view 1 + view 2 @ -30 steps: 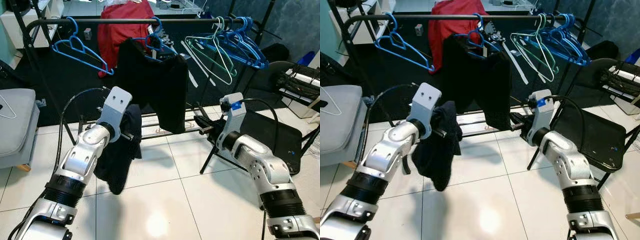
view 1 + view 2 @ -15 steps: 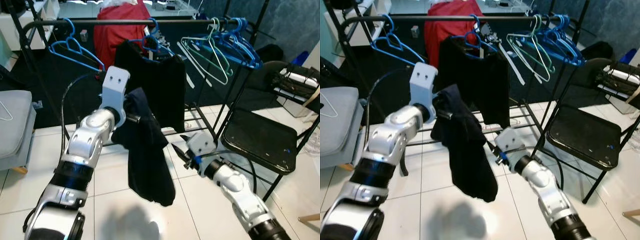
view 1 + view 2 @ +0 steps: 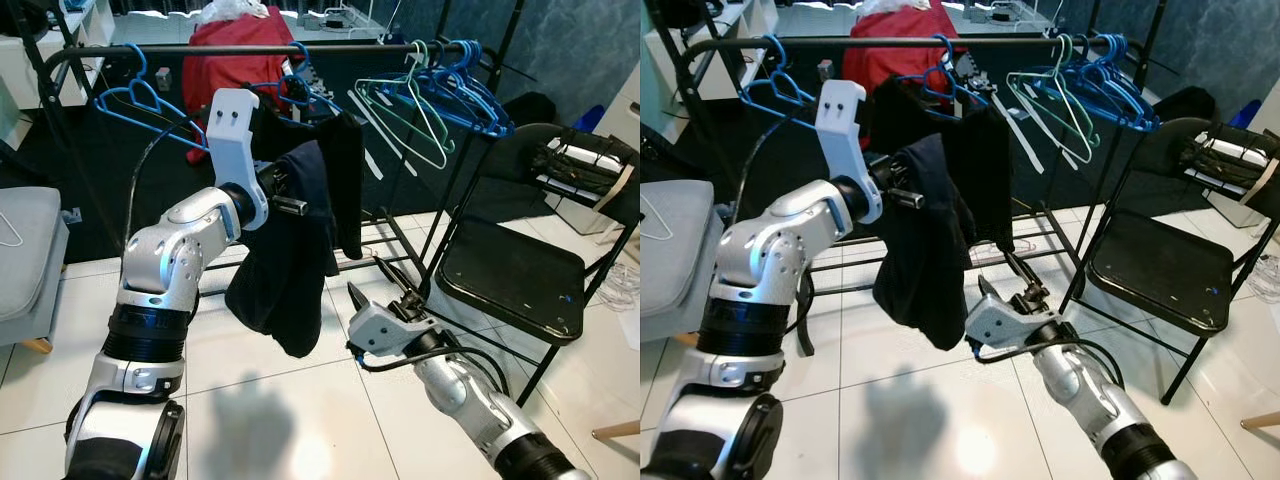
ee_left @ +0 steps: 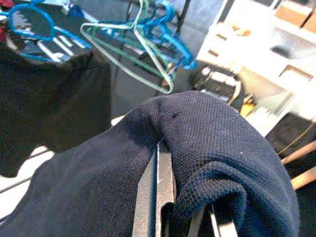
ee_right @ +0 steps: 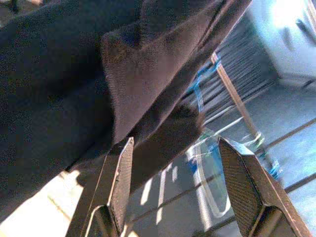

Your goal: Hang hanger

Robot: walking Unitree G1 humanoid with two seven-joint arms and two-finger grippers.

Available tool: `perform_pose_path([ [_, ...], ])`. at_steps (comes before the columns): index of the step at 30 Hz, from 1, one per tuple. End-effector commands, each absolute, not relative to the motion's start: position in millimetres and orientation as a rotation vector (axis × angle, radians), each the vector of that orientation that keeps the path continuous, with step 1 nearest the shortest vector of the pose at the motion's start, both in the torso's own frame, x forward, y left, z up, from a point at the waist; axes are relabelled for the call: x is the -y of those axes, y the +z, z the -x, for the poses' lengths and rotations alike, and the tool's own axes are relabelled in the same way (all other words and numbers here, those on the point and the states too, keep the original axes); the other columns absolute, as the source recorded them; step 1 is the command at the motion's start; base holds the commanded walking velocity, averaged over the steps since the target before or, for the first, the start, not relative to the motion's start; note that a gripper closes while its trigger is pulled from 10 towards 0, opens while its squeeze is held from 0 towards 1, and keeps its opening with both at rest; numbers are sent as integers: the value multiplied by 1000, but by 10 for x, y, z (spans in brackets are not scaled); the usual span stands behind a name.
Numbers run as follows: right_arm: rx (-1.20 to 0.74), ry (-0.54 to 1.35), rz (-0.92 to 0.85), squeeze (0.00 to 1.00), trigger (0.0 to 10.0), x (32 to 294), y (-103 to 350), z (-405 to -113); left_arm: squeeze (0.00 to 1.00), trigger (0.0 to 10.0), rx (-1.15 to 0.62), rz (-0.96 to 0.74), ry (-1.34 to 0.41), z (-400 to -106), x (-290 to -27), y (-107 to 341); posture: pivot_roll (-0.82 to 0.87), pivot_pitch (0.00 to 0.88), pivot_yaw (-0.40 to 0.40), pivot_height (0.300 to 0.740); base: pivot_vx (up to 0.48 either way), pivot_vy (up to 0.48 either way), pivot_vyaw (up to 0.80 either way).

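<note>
— Where's it at with the hanging?

— Not there yet, I'd say. The left gripper [image 3: 288, 203] is up in front of the rail [image 3: 240, 47], and a dark cloth [image 3: 285, 260] is draped over its fingers [image 4: 159, 197]. In the wrist view they show, closed together on a fold of the cloth.

— And the hanger?

— I can't see one in that bundle. If it's there, the cloth hides it. On the rail itself: a blue hanger [image 3: 140, 100] at ten o'clock from the gripper, a black garment [image 3: 340, 170] hanging just behind the cloth, green hangers [image 3: 400, 115] and a blue bunch [image 3: 465, 90] out at two o'clock.

— The other arm?

— The right gripper [image 3: 385, 287] sits low, at five o'clock from the cloth, fingers spread and empty, pointing up at the cloth's hem. A black chair [image 3: 510, 285] stands off at its three o'clock.

— So what's left?

— Nearly everything, in my view: lift the load to the rail, hook it on, let go.
</note>
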State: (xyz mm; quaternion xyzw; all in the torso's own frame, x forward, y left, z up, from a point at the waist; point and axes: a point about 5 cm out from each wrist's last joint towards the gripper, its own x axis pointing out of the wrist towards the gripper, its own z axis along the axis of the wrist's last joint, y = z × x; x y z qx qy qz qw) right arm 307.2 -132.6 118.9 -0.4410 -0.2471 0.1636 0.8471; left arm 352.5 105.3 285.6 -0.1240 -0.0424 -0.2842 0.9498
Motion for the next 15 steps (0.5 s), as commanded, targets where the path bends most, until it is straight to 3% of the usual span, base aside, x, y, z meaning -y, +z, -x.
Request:
perform_pose_path([
  [1,543,349,940,0,10000,1334,1174,-3062,0,10000,149,274,-633,-3473,-995,3030,-116,78,-29,740,0,0,0],
  [5,559,380,916,0,10000,1316,1108,-3065,0,10000,151,294,-649,-3454,-997,3064,-115,79,-31,740,0,0,0],
  [6,556,422,887,75,10000,1276,1075,-3042,0,10000,154,298,-650,-3449,-1004,3074,-111,80,-31,740,0,0,0],
  [7,554,462,856,1000,10000,1231,1045,-3012,0,10000,154,301,-647,-3449,-1010,3078,-111,80,-31,740,0,0,0],
  [14,585,471,821,1000,10000,1148,1036,-2999,0,10000,131,302,-644,-3449,-999,3057,-106,82,-25,740,0,0,0],
  [15,602,456,822,259,10000,1148,1064,-3024,0,10000,121,299,-642,-3451,-991,3037,-106,82,-25,740,0,0,0],
])
